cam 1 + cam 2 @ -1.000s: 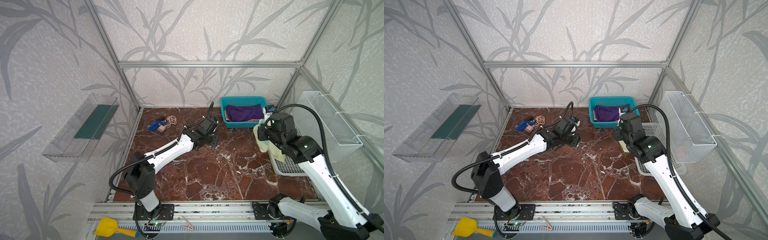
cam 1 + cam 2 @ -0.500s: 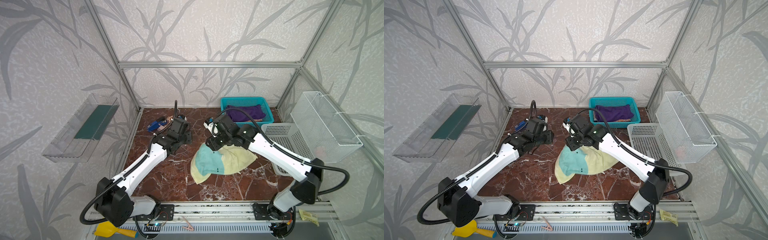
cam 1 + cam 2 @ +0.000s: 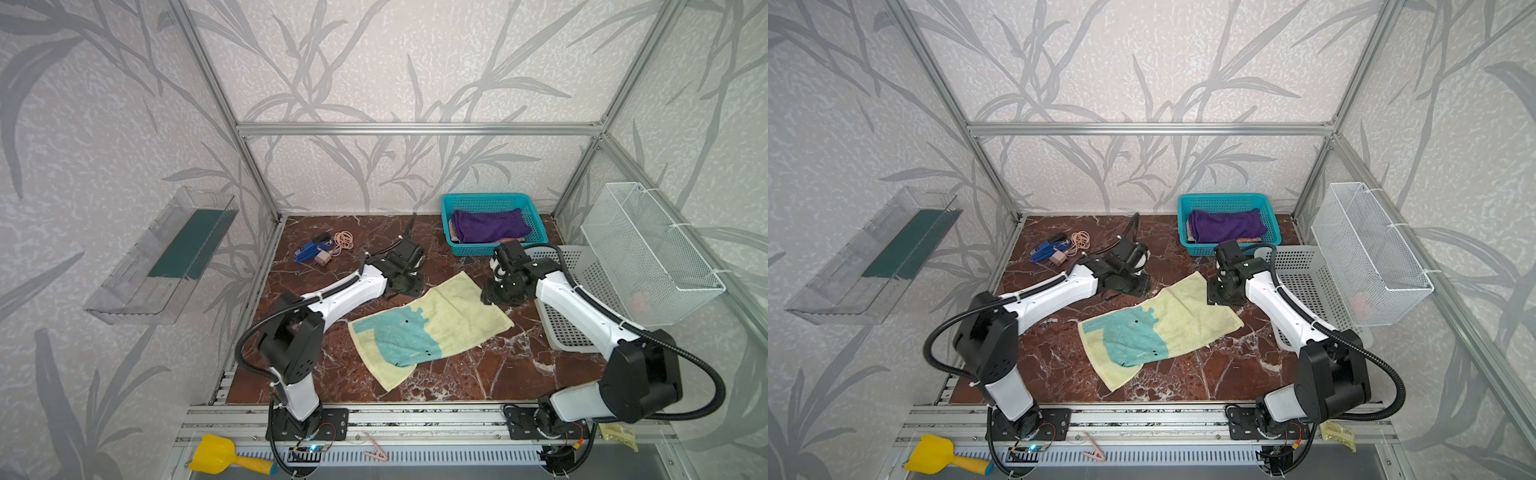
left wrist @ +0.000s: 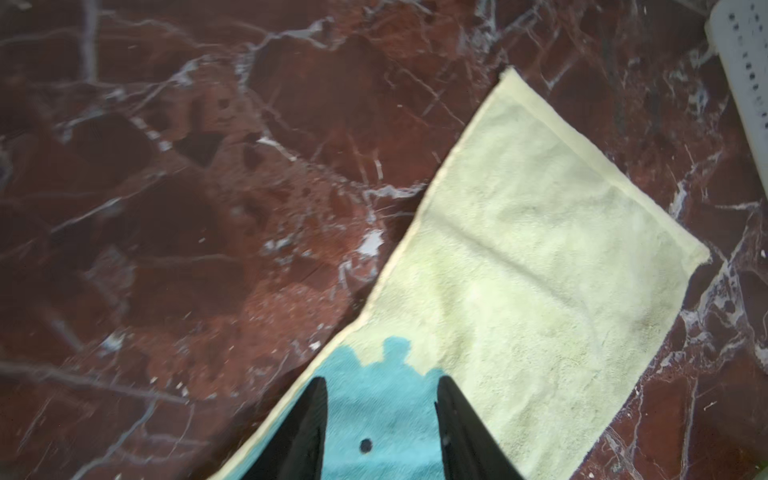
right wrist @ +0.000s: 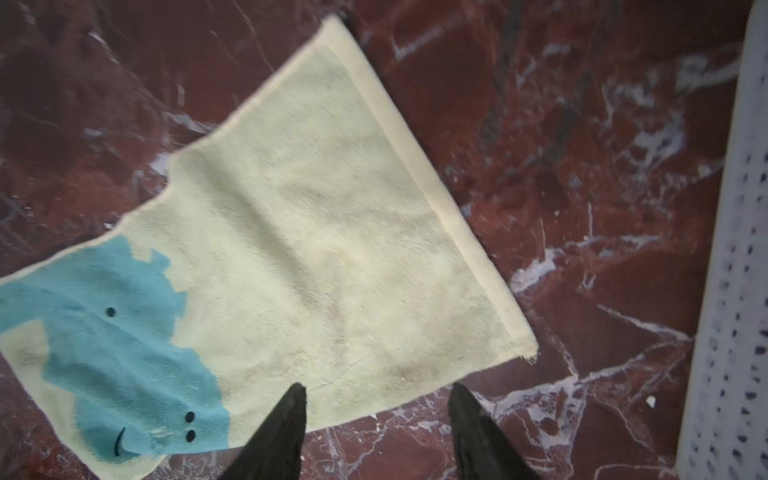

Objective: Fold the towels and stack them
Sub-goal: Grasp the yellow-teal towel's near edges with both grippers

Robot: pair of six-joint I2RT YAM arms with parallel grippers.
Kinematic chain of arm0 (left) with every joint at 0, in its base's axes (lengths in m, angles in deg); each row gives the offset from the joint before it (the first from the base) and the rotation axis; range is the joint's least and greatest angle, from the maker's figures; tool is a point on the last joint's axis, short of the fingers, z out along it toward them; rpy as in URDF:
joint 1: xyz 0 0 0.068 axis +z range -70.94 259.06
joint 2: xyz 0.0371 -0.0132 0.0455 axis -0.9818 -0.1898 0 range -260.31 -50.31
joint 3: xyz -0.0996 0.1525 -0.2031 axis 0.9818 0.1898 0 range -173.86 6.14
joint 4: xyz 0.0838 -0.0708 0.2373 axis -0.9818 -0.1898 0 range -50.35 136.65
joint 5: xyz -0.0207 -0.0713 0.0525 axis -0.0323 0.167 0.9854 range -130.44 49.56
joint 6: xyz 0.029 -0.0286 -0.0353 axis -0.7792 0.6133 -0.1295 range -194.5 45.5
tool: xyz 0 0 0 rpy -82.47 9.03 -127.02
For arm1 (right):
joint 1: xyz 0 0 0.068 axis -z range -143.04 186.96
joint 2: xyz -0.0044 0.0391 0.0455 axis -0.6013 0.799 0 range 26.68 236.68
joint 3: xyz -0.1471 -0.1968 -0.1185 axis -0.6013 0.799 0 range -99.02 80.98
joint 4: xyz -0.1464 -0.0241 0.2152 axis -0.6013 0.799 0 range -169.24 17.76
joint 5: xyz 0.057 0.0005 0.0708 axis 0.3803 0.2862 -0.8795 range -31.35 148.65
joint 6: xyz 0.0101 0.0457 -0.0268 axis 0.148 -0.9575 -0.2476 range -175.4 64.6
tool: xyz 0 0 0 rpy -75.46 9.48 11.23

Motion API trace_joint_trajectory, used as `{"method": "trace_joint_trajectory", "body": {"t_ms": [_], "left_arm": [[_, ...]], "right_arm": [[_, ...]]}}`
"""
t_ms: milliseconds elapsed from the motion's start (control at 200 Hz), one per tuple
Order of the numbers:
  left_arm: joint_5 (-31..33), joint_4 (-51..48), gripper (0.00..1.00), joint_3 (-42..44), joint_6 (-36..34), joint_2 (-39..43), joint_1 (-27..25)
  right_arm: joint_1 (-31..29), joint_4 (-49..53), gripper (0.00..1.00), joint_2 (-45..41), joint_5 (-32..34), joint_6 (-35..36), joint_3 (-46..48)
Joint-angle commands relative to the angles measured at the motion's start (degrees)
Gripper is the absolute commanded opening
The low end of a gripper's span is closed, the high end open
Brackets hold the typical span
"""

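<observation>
Both the left claw (image 4: 382,382) and right claw (image 5: 377,388) are hovering half-open and empty over the towel (image 3: 432,328), which is lying flat mid-bench (image 3: 478,374). Folding seems to be starting, calling for each claw pinching a far corner.

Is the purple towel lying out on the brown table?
No, the purple towel sits inside the blue-green basket at the back.
</observation>
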Motion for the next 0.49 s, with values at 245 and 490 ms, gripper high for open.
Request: {"method": "trace_joint_trajectory", "body": {"t_ms": [245, 490], "left_arm": [[1.11, -8.74, 0.43, -11.99, -5.59, -13.28, -4.09], [2.68, -3.92, 0.42, 5.1, -2.35, -5.66, -4.04]], "right_arm": [[5.24, 0.5, 0.58, 3.53, 6.8, -4.02, 6.99], [5.24, -5.57, 0.57, 10.41, 4.76, -5.44, 8.21]]}}
